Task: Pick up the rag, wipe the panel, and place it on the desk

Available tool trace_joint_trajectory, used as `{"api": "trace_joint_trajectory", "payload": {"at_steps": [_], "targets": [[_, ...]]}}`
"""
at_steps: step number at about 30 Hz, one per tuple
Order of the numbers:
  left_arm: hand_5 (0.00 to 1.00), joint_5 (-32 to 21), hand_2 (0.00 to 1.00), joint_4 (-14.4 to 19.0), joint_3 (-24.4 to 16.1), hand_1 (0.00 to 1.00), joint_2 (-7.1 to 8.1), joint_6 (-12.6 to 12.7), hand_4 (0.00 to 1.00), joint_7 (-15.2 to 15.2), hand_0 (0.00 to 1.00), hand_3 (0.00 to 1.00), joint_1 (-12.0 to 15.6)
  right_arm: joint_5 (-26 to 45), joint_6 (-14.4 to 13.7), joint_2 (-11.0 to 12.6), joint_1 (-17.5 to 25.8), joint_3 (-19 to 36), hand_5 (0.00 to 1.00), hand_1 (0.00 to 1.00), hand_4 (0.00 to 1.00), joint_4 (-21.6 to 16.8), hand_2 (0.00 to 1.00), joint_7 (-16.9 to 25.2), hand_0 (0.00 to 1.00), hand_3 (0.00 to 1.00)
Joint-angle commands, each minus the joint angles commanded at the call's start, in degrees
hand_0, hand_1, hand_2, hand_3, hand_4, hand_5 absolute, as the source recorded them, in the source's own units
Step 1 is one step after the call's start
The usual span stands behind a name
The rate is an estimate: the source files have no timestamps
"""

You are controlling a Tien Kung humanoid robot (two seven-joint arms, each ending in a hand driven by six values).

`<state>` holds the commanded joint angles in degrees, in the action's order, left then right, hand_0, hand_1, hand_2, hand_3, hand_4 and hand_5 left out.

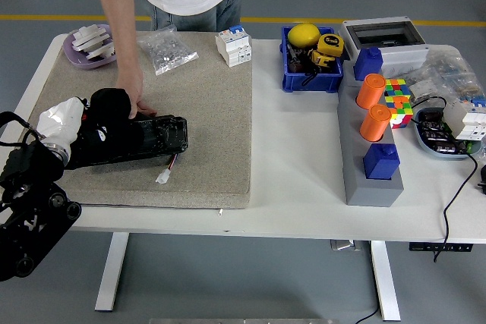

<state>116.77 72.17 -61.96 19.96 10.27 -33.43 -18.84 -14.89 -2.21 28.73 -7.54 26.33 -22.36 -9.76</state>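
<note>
The left hand (pixel 105 115) presses the black rag (pixel 61 119) on the black panel (pixel 144 139), fingers closed around it, while a person's hand (pixel 130 90) holds the panel.

Person's hand (pixel 134 95) on black panel (pixel 144 140) blocks far-side approach, bag (pixel 168 51) and purple tray (pixel 89 42) crowd mat's far edge, only a strip at mat's right edge open, bare bench (pixel 300 157) strip before grey block (pixel 370 165).

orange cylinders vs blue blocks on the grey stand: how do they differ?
The two orange cylinders are round and sit in the middle of the grey stand; the two blue blocks are boxy and sit at its near and far ends. Both kinds stand upright in one row.
</note>
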Motion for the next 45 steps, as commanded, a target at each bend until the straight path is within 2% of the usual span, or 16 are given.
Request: {"api": "trace_joint_trajectory", "payload": {"at_steps": [5, 16, 23, 24, 29, 30, 33, 35, 36, 41, 42, 45], "targets": [[0.002, 0.73, 0.52, -1.35, -3.16, 0.182, 0.34, 0.13, 0.435, 0.04, 0.216, 0.543, 0.3, -0.05, -0.04, -0.03, -0.09, 0.11, 0.599, 0.506, 0.998, -0.01, 0.65, 0.01, 0.732, 0.603], [0.002, 0.44, 0.519, -5.22, -6.55, 0.183, 0.68, 0.96, 0.437, 0.76, 0.217, 0.543, 1.04, -0.18, -0.07, -0.1, -0.04, 0.39, 0.598, 0.506, 0.998, 0.01, 0.65, -0.07, 0.732, 0.603], [0.002, -0.68, 0.517, -8.83, -6.56, 0.182, 1.02, 2.35, 0.428, 2.24, 0.216, 0.541, 0.37, -0.22, -0.19, -0.21, -0.2, 0.39, 0.598, 0.506, 0.998, -0.06, 0.65, -0.09, 0.733, 0.603], [0.002, -0.8, 0.518, -9.35, -6.51, 0.211, 1.09, 2.59, 0.429, 2.59, 0.229, 0.543, 0.23, -0.21, -0.19, -0.23, -0.23, 0.31, 0.598, 0.503, 0.998, -0.08, 0.65, -0.1, 0.733, 0.602], [0.002, -2.04, 0.518, -12.16, -6.54, 0.211, 1.49, 3.5, 0.429, 5.1, 0.229, 0.543, -0.71, -0.18, -0.18, -0.33, -0.31, 0.21, 0.598, 0.503, 0.998, -0.09, 0.65, -0.12, 0.733, 0.602], [0.002, -2.41, 0.535, -12.89, -6.51, 0.426, 1.67, 3.58, 0.43, 5.86, 0.331, 0.565, -0.96, -0.17, -0.19, -0.34, -0.33, 0.21, 0.598, 0.504, 0.998, -0.1, 0.65, -0.12, 0.733, 0.602], [0.002, -4.08, 0.535, -14.68, -6.23, 0.426, 2.34, 3.06, 0.43, 8.05, 0.331, 0.565, -1.44, -0.12, -0.23, -0.35, -0.35, 0.2, 0.598, 0.504, 0.998, -0.09, 0.65, -0.12, 0.733, 0.602], [0.002, -4.28, 0.535, -14.82, -6.26, 0.426, 2.43, 2.89, 0.43, 8.38, 0.331, 0.565, -1.44, -0.13, -0.24, -0.35, -0.35, 0.2, 0.598, 0.504, 0.998, -0.09, 0.65, -0.12, 0.733, 0.602], [0.023, -4.57, 0.579, -14.92, -6.33, 0.59, 2.54, 2.57, 0.649, 8.72, 0.489, 0.565, -1.41, -0.13, -0.26, -0.35, -0.33, 0.26, 0.598, 0.504, 0.998, -0.07, 0.65, -0.12, 0.733, 0.602], [0.023, -4.73, 0.579, -15.2, -6.51, 0.59, 2.85, 0.22, 0.649, 8.86, 0.489, 0.565, -1.46, -0.15, -0.3, -0.35, -0.28, 0.29, 0.598, 0.504, 0.998, -0.04, 0.65, -0.09, 0.733, 0.602], [0.104, -4.71, 0.771, -15.26, -6.5, 0.767, 2.91, -0.11, 0.835, 8.86, 0.649, 0.632, -1.48, -0.16, -0.3, -0.34, -0.29, 0.26, 0.597, 0.501, 0.998, -0.06, 0.65, -0.09, 0.735, 0.601], [0.104, -4.88, 0.771, -15.28, -6.54, 0.767, 3.14, -0.86, 0.835, 8.98, 0.649, 0.632, -1.37, -0.21, -0.35, -0.34, -0.3, 0.26, 0.597, 0.501, 0.998, -0.07, 0.65, -0.07, 0.735, 0.601]]}}
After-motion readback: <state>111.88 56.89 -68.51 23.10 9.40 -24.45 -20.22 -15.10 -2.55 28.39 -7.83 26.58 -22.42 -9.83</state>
